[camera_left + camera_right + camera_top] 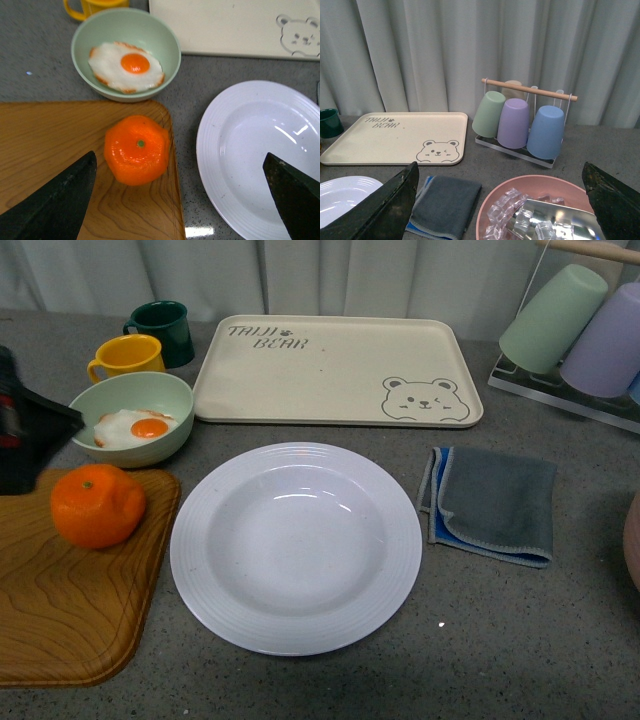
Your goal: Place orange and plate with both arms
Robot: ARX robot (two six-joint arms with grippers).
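One orange (98,505), front and left-wrist views

The orange (98,505) is glowing bright orange with a green stem dot. The plate (296,546) is shining glossy white, its rim ribbed. The board (70,610) is showing brown wood grain. The tray (330,365) is showing cream with a bear drawing, and the cloth (495,505) is showing grey edged in blue.

Only readable txt: cream tray (330,365) w/ dark lettering (268,337), approx. "TAIJI BEAR" + small paw print, at tray's 10 o'clock corner in front view. 4th letter uncertain. Same wording shows in right wrist view, on same tray (395,145).
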